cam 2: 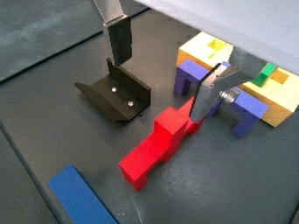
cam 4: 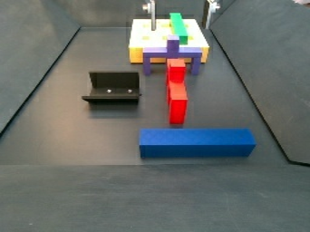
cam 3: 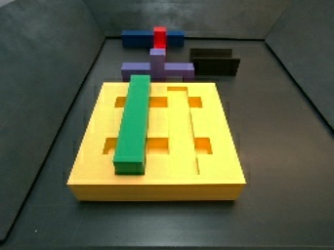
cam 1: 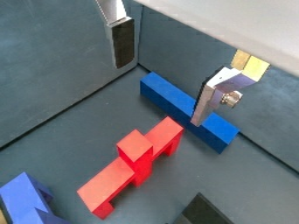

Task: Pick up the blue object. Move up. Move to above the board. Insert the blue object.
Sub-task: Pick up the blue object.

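gripper (cam 1: 163, 74): wide open and empty from what I can see, nothing between the two silver plates in both wrist views. It's hanging up in the air, not down at anything yet.

finger with the dark pad (cam 1: 121, 44): this one hangs over bare floor, away from every piece.

red piece (cam 1: 132, 162): stepped block lying on the floor below the gripper, one end reaching up toward the blue bar. In a side view it lies in a line from the purple block down to just short of the blue bar.

blue object (cam 1: 187, 110): flat on the floor, partly under the other finger (cam 1: 211, 96) in a wrist view. In a side view (cam 4: 197, 141) it lies on its own, well apart from the board.

fixture (cam 2: 114, 94): dark bracket off to the side of the gripper, not in my way.

board (cam 4: 148, 36): yellow slab far off past the red piece, with the green bar (cam 3: 133, 122) already lying in one groove and the purple block (cam 3: 156, 69) touching its end.

step: still the pick, I'd say; bar not grabbed.

next: I reckon I need to centre the open jaws across the bar's narrow width, drop straight down, then close. Red piece sits near, so watch the clearance.
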### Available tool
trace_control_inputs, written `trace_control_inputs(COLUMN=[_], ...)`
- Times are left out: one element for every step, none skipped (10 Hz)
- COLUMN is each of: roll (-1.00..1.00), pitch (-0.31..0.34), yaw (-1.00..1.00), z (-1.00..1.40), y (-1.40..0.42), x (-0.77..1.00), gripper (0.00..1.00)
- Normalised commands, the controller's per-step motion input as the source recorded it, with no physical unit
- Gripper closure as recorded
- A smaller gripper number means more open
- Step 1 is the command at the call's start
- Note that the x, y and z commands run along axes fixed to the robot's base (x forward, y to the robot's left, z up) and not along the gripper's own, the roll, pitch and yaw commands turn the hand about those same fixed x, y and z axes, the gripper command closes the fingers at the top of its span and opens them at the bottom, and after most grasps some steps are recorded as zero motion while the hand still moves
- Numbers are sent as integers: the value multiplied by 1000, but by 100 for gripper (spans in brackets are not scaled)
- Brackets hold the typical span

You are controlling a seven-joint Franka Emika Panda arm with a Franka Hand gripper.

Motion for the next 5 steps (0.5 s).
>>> trace_control_inputs(roll=[-154,-196,-160,-159,-143], pitch=[-59,-67,-61,-60,-51], yaw=[-154,-266,-363,-377,-431], z=[-200,-194,-169,-169,-174], y=[500,563,486,471,434], x=[-86,-129,-129,-120,-111], gripper=[0,0,0,0,0])
